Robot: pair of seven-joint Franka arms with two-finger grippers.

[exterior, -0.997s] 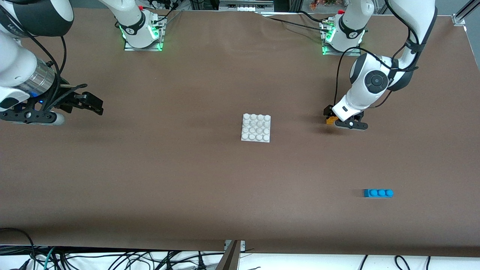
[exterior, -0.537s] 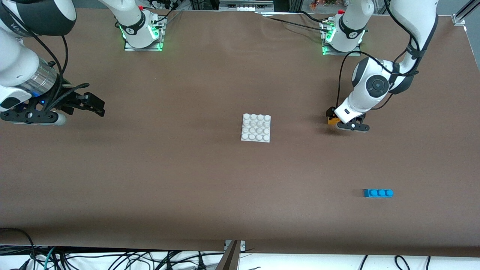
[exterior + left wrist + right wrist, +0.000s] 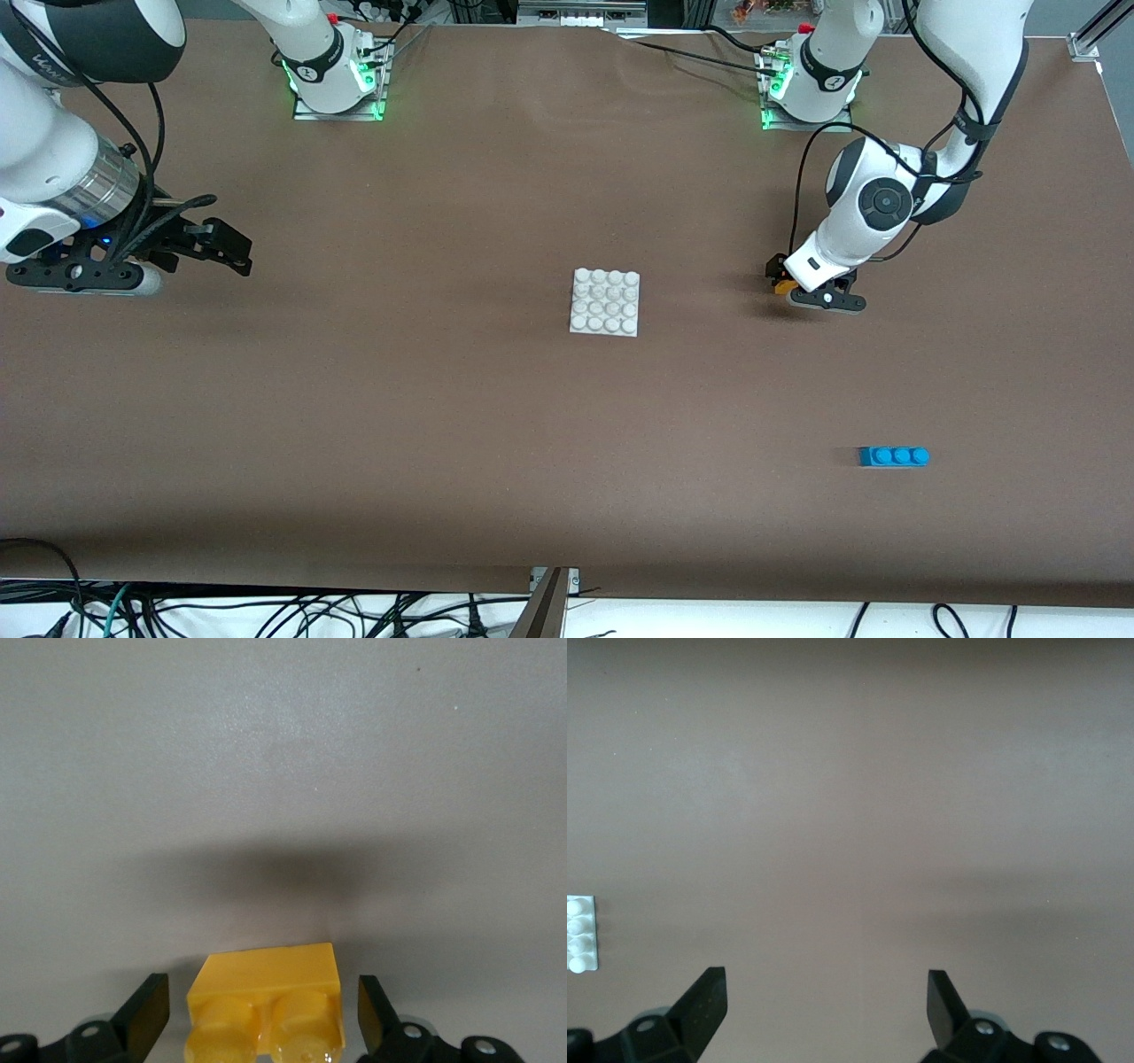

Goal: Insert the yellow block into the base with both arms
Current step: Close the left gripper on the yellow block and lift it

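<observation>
We are looking at the left gripper (image 3: pixel 785 280) sitting low at the table (image 3: pixel 425 416), toward the left arm's end, and it is straddling the yellow block (image 3: pixel 783 286). In the left wrist view the yellow block (image 3: pixel 266 992) is lying between the two black fingers (image 3: pixel 149 1014) with its two round studs facing the camera, and we are seeing a thin gap of tabletop on each side of it, so the left gripper (image 3: pixel 263 1014) is standing released around the brick and is not clamping it. The block is resting on the brown surface, well apart from the base (image 3: pixel 604 302), which is lying flat near the middle of the table with its grid of studs facing up and nothing sitting on it. The right arm is waiting at its own end of the table, and the right gripper (image 3: pixel 232 251) is hanging over bare tabletop there, well apart from the base. In the right wrist view its jaws are standing wide apart with nothing between them, so the right gripper (image 3: pixel 824 997) is released too, and we are catching only an edge of the base (image 3: pixel 580 935) at the border of that view. A blue three-stud brick (image 3: pixel 893 456) is lying by itself toward the left arm's end, nearer to the front camera than the yellow block and well apart from it.
</observation>
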